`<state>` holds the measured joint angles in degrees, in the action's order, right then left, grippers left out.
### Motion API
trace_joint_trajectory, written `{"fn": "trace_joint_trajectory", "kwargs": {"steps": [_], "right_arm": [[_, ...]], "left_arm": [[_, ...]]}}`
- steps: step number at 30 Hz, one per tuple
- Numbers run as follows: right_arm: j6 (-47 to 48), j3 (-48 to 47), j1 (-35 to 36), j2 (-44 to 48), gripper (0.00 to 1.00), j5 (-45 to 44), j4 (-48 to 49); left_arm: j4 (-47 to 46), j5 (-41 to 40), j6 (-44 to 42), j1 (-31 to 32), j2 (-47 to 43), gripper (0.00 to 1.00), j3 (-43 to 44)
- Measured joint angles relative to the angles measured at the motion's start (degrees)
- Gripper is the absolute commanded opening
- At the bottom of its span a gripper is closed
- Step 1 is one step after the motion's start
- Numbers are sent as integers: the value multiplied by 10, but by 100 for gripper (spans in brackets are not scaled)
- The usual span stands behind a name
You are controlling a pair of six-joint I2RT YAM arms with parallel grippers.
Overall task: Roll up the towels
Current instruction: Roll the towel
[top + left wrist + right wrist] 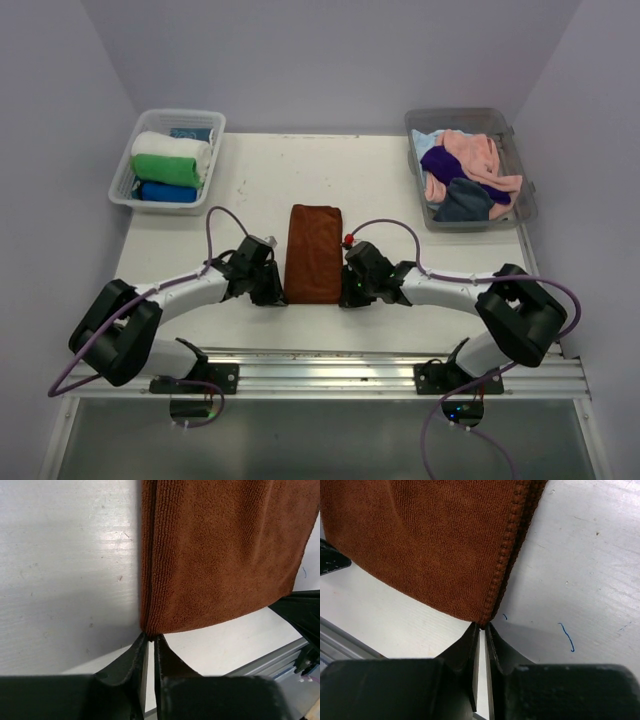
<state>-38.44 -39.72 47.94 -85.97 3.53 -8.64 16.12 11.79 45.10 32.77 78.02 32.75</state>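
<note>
**Both grippers on near corners of folded towel, roll about to start**

The rust-brown towel [313, 253] lies flat on the table [250, 190], folded into a long strip. It runs straight away from the jaws, with its near short edge spanning between the two grippers.

The left gripper [150, 640] is drawn down to a thin slit, and the near-left corner hem sits right at its tips, which looks like a pinch on the very corner. The right gripper [481, 628] mirrors it, jaws nearly together on the near-right corner with the stitched hem meeting the tips.

My read is that one corner each keeps the edge straight, so it can fold over evenly and roll away from the arms without skewing. The grip is only at the extreme tip, so either side could slip.

The rolled towels [172, 160], white, green and blue, are in the left bin [215, 125], far beyond and outboard of the left jaws. The loose towels [465, 170], pink, purple and grey-blue, are heaped in the right bin [525, 195], far beyond the right jaws. Most of the job looks undone.
</note>
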Motion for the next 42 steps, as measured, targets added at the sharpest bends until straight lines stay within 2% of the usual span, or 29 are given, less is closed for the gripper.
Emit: {"fn": "trace_joint_trajectory", "kwargs": {"steps": [2, 10, 18, 26, 37, 40, 41, 42], "right_arm": [[0, 0, 0, 0, 0, -1, 0], [4, -18, 0, 9, 0, -20, -18], [28, -83, 0, 21, 0, -61, -59], [59, -150, -12, -8, 0, -86, -80], [79, -210, -64, -114, 0, -84, -77], [80, -222, -76, -143, 0, -83, -76], [80, -225, -80, -151, 0, -81, -76], [80, -228, -82, -160, 0, -80, -76]], "left_arm": [[1, -2, 2, 0, 0, 0, 0], [35, -18, 4, 0, -19, 0, 22], [89, -49, 8, 0, -24, 0, 119], [109, -53, 8, -30, 38, 0, 184], [101, -50, 1, -62, 157, 0, 247], [99, -50, 0, -63, 184, 9, 262], [99, -51, -1, -63, 191, 18, 264], [99, -51, -3, -64, 195, 20, 266]]}}
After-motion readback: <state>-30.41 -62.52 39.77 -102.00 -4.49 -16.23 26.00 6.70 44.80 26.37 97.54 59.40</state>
